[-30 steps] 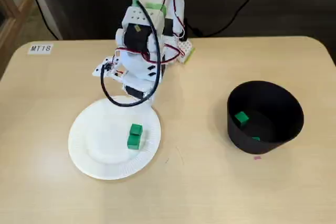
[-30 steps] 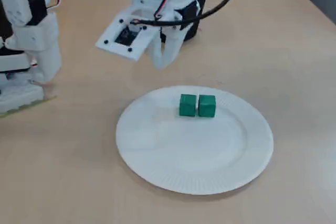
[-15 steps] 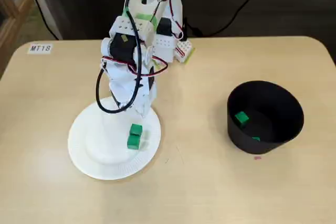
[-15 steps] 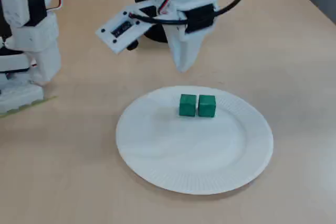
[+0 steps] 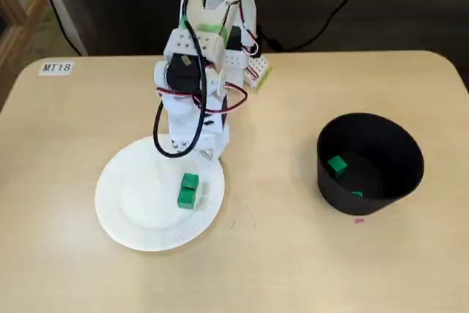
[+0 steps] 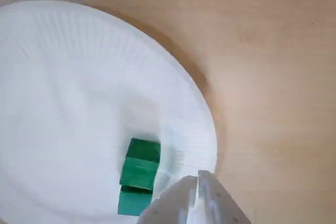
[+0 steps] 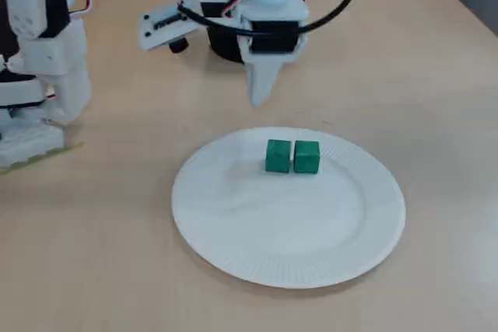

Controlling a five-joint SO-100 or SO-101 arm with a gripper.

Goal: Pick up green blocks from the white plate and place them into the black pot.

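Fingers of the gripper (image 7: 259, 99) are seen pressed together into one narrow point. Only a thin seam is shown between them in the wrist view, and nothing is held. The gripper is hung tip-down by the rim of the white plate (image 7: 233, 246), on the side of the plate that faces the black pot (image 5: 330, 185). In the wrist view its tip is laid over that rim, just beside the blocks, though no contact with plate or blocks is shown.

Two blocks are found on the plate, away from its middle and toward that same pot-facing side: the first green block (image 7: 278, 155) and the second green block (image 7: 307, 156). They are set side by side, touching, and both lie flat on the plate. In the fixed view that looks down on the table, the first block is shown nearer the plate's upper rim and the gripper, and the second just below it. The rest of the plate is bare.

The pot is stood upright on the table (image 5: 293, 269), well apart from the plate and off its right side in that same view. A green block in the pot (image 5: 337, 166) can be made out on its floor. A second scrap of green is glimpsed nearer the pot's front wall, too hidden to be described.

The arm's base (image 7: 39, 75) is placed beyond the plate's left rim in the low fixed view. A label (image 5: 56, 67) marked MT18 is stuck to the table up and to the left of the plate in the view from above.
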